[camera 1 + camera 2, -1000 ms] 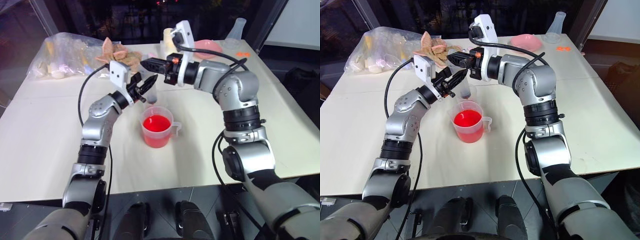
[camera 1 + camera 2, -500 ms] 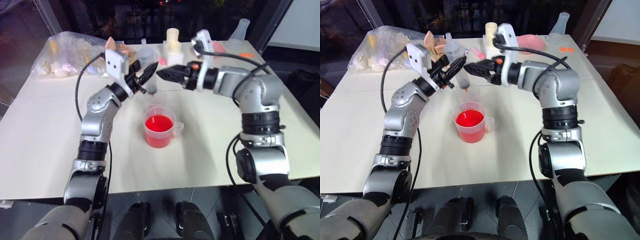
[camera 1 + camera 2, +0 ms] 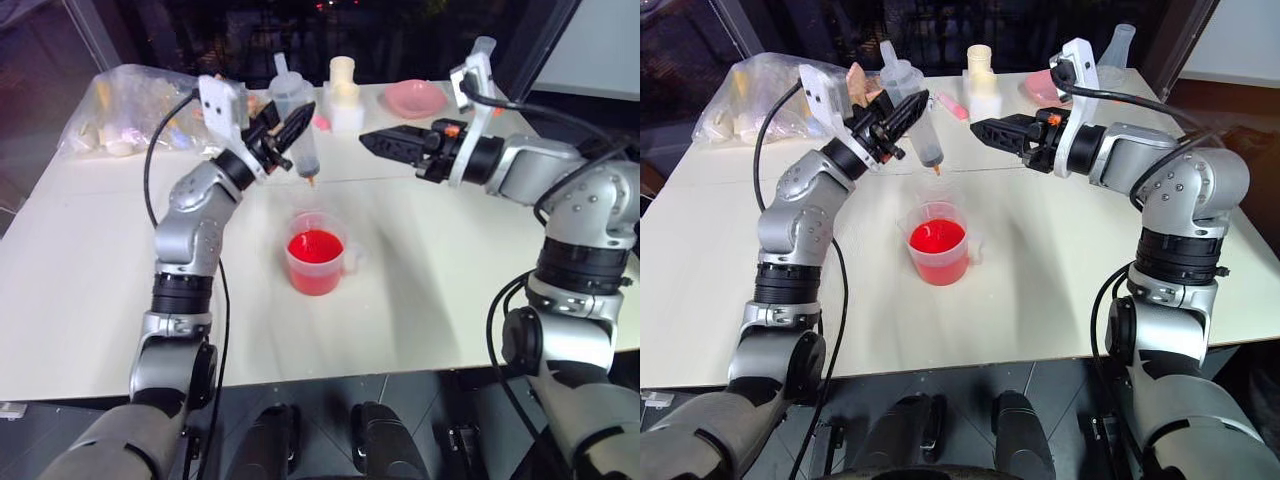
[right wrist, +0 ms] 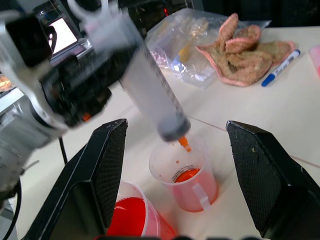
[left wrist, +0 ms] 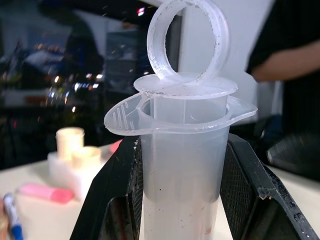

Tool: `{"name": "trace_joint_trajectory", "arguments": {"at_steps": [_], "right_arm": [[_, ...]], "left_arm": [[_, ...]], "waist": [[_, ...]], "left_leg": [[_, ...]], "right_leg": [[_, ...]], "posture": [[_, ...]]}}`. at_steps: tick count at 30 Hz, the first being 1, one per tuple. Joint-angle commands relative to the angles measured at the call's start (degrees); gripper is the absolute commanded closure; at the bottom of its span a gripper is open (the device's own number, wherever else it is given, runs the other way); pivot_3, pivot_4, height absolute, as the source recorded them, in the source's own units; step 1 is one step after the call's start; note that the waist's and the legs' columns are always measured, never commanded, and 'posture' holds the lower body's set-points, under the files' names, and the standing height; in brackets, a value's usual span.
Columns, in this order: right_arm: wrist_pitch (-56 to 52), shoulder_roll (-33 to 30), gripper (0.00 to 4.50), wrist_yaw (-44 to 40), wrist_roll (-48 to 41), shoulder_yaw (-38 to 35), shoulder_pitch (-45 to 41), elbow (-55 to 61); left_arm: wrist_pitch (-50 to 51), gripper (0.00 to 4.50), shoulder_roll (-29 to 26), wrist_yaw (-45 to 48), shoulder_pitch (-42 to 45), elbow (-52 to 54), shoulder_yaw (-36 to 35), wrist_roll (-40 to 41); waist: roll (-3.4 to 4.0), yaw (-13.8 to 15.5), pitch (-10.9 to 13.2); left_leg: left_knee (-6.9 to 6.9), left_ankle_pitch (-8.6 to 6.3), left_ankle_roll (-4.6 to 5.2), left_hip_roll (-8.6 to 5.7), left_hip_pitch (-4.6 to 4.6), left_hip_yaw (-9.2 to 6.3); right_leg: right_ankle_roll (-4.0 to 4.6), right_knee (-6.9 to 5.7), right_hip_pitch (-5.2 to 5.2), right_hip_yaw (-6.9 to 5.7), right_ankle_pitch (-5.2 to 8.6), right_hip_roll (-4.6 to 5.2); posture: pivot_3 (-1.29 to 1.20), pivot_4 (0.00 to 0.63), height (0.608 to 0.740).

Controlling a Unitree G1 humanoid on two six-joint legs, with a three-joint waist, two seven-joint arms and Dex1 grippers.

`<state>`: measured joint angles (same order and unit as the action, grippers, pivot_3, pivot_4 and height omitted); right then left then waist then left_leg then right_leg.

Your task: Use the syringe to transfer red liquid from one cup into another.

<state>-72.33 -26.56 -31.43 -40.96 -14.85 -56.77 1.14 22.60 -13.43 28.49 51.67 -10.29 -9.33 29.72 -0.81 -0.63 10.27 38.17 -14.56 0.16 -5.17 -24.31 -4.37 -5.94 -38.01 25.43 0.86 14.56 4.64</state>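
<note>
The left claw (image 3: 285, 135) is clamped on the syringe (image 3: 296, 120) in the upper middle of the left eye view. The syringe tilts, orange tip down, plunger pushed in. The right claw (image 3: 372, 140) hangs wide open and empty to its right. Below sits the cup (image 3: 318, 252) full of red liquid (image 3: 314, 247). A second small cup (image 4: 185, 180) stands under the tip, with a little red inside, I think. Next, carry the syringe away from the cups to the left and let it go.

left claw (image 3: 290, 135) clamped, raised, right claw (image 3: 372, 140) open, level
</note>
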Motion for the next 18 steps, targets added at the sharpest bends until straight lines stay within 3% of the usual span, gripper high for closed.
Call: {"name": "trace_joint_trajectory", "arguments": {"at_steps": [1,8,11,18], "right_arm": [[0.0,-0.1,1.24,1.5,-1.7,-2.0,-0.1,2.4],[0.5,0.0,1.24,2.7,-2.8,-1.9,1.0,3.0],[0.4,-0.1,1.24,2.7,-3.2,-1.3,1.2,3.2],[7.0,-14.0,1.24,-17.1,-3.3,10.2,3.9,12.1]], "left_arm": [[12.1,2.95,-3.1,-6.2,6.6,3.4,-4.0,4.9],[40.0,2.95,-13.3,-19.3,19.5,-8.4,-7.9,4.0],[50.2,2.95,-18.1,-18.8,20.9,-12.8,-4.0,1.7],[66.6,2.95,-20.4,-19.3,17.7,-16.3,-3.8,-1.3]], "waist": [[0.00,0.0,0.0],[0.01,-0.4,0.0],[0.01,-0.6,0.0],[-0.04,-0.1,0.0]], "left_leg": [[0.00,0.00,0.00,0.00,0.00,0.00],[-0.04,0.00,-0.01,0.00,0.08,0.00],[-0.04,0.00,-0.01,0.00,0.12,0.00],[-0.08,0.07,-0.13,-0.02,0.08,-0.01]], "right_leg": [[0.00,0.00,0.00,0.00,0.00,0.00],[0.00,-0.12,0.02,0.00,0.00,-0.06],[0.00,-0.16,0.01,0.00,0.00,-0.08],[-0.02,-0.10,0.02,0.00,0.01,-0.06]], "posture": [[0.00,0.150,0.740],[0.00,0.150,0.740],[0.00,0.150,0.740],[0.00,0.150,0.740]]}}
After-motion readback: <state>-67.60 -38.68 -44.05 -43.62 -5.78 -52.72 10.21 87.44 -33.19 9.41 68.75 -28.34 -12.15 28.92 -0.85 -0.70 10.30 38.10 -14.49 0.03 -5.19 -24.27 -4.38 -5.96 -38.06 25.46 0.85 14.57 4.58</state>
